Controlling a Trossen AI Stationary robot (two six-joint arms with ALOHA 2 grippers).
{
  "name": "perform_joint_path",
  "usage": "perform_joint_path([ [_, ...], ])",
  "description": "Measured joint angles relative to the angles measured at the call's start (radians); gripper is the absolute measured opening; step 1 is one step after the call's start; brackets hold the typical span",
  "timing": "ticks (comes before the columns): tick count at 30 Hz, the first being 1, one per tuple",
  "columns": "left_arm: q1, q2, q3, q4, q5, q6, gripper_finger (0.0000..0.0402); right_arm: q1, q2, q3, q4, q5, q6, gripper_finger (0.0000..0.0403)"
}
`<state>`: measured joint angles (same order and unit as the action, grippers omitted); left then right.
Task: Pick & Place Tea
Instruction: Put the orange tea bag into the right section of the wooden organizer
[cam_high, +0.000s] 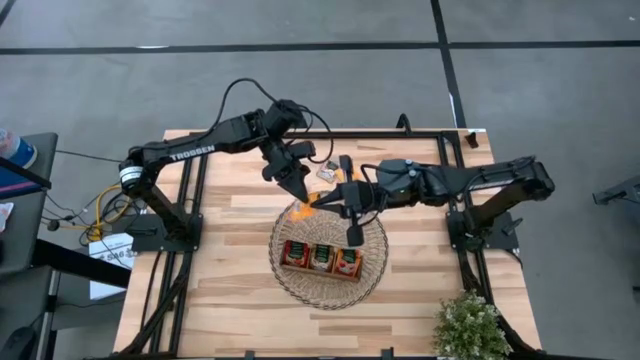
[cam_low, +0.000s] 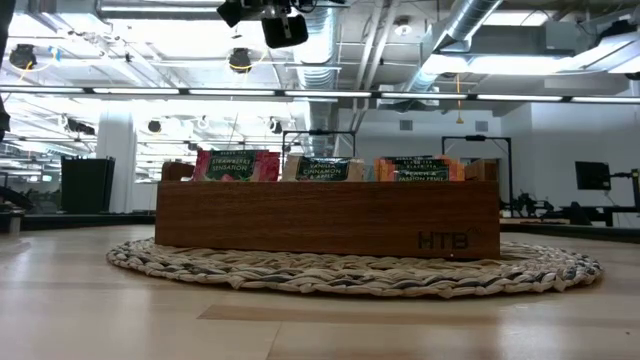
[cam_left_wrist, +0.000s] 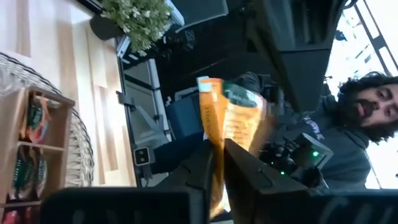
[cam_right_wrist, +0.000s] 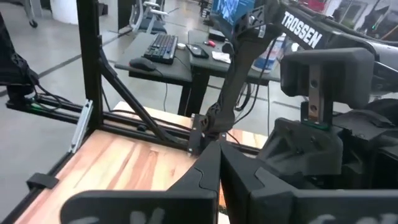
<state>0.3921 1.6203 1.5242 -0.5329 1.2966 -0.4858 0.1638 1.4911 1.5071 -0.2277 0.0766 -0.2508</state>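
Note:
My left gripper (cam_high: 299, 194) (cam_left_wrist: 217, 154) hangs above the far rim of the round wicker basket (cam_high: 372, 280) and is shut on an orange tea sachet (cam_high: 304, 208) (cam_left_wrist: 235, 115). My right gripper (cam_high: 320, 197) (cam_right_wrist: 219, 157) is shut and empty. It reaches in level from the right, its tips close beside the left gripper. The brown wooden tray (cam_high: 321, 272) (cam_low: 330, 215) sits in the basket with red (cam_low: 237, 165), pale green (cam_low: 322, 169) and orange (cam_low: 420, 169) sachets standing on edge in its three compartments. One pale sachet (cam_high: 327, 172) lies flat on the table behind the grippers. My left gripper pinches the orange sachet between its two fingers (cam_left_wrist: 249, 168), which reach in nearly level. The fingers are on the sachet's lower part (cam_left_wrist: 219, 140); the rest sticks out past the fingertips. The sachet is lifted clear above the basket's far rim.
A potted plant (cam_high: 468, 325) stands at the table's near right corner. Black frame rails (cam_high: 420, 132) run along the far and side edges. A person (cam_left_wrist: 348, 143) shows beyond the table in the left wrist view. Bare wood (cam_high: 220, 270) lies left of the basket.

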Motion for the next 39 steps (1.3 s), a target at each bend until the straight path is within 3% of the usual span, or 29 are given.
perform_joint_path([
  [6, 0.008, 0.0, 0.0, 0.009, 0.054, 0.007, 0.0063, 0.008, -0.001, 0.044, -0.086, 0.043, -0.033, 0.0],
  [10, -0.002, 0.0, 0.0, 0.009, 0.139, 0.022, 0.0054, 0.008, -0.01, 0.044, -0.098, 0.051, -0.14, 0.0007],
  [14, -0.007, 0.0, 0.0, 0.008, 0.136, 0.03, 0.001, 0.003, -0.01, 0.045, -0.155, 0.113, -0.113, 0.0052],
  [20, 0.017, -0.02, 0.0, -0.037, 0.101, 0.066, 0.0001, 0.006, -0.02, 0.044, -0.347, 0.134, 0.146, 0.0143],
  [25, 0.054, -0.08, 0.0, -0.146, -0.064, 0.2, 0.0, 0.087, -0.06, 0.046, -0.529, 0.163, 0.36, 0.0178],
  [29, 0.075, -0.138, 0.0, -0.224, -0.251, 0.289, 0.0, 0.183, -0.072, 0.044, -0.665, 0.159, 0.513, 0.0176],
  [32, 0.08, -0.173, 0.0, -0.236, -0.437, 0.294, 0.0, 0.256, -0.072, 0.042, -0.787, 0.159, 0.714, 0.0169],
  [35, 0.081, -0.208, 0.0, -0.236, -0.583, 0.294, 0.0, 0.342, -0.068, 0.007, -0.786, 0.2, 0.915, 0.0161],
  [39, 0.081, -0.224, 0.0, -0.239, -0.634, 0.294, 0.0, 0.484, -0.065, -0.082, -0.748, 0.307, 1.198, 0.0156],
])
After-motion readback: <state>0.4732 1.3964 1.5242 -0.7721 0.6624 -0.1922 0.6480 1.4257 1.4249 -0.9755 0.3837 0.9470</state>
